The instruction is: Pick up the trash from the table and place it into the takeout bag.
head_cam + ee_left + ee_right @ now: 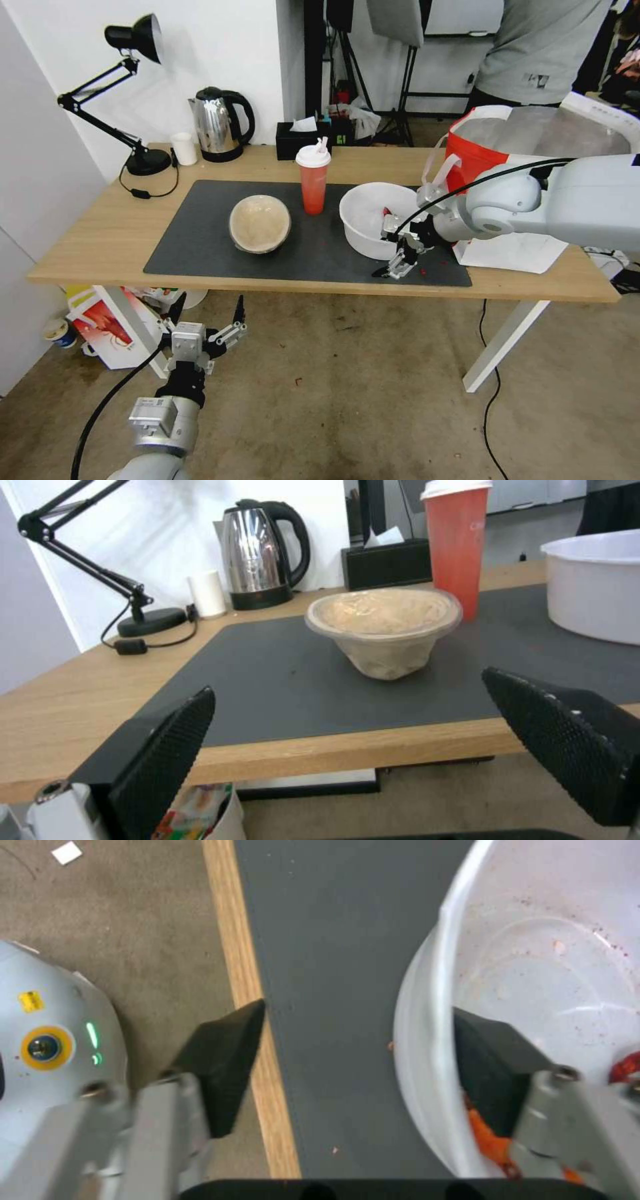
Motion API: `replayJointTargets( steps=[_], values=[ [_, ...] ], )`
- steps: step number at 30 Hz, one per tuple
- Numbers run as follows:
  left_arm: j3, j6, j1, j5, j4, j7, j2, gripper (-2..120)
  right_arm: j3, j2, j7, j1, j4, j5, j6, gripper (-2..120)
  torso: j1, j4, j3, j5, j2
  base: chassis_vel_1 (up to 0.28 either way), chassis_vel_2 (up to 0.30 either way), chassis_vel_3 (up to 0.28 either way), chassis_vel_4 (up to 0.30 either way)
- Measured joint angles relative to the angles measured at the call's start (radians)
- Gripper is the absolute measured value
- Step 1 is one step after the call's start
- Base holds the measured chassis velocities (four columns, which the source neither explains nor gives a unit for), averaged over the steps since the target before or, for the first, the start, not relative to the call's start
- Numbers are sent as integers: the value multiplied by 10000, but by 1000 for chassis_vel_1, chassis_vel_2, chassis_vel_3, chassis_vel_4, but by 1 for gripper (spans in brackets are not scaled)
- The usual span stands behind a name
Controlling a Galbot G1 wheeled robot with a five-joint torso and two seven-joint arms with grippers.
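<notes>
1. Right gripper (398, 257): spread wide, straddling the near rim of the large white bowl (373, 217), one finger inside it, the other outside over the grey mat (200, 240).
2. Red drink cup (313, 179): upright on the mat, just beside the white bowl.
3. Beige bowl (260, 223): on the mat, beyond the cup from the white bowl.
4. Takeout bag (497, 143): on the bench (100, 233), to the right of the white bowl.
5. Left gripper (207, 320): spread, empty, below the bench edge, well apart from the white bowl.

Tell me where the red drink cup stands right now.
In the head view, the red drink cup stands upright at the mat's far edge, between the beige bowl and white bowl.
</notes>
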Motion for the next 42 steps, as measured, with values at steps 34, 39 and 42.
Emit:
replayJointTargets(
  steps=[34,39,42],
  values=[
    [0,0,0,0,0,0,0,100,351,-91,-290,-37,-150,276,25,0,0,0,0,1,0,0,0,0,0],
    [0,0,0,0,0,0,0,100,362,0,-386,126,-105,252,51,0,0,-1,0,1,0,0,0,0,0],
    [0,0,0,0,0,0,0,100,362,46,-459,237,-62,224,87,0,0,0,0,1,0,0,0,0,0]
  ],
)
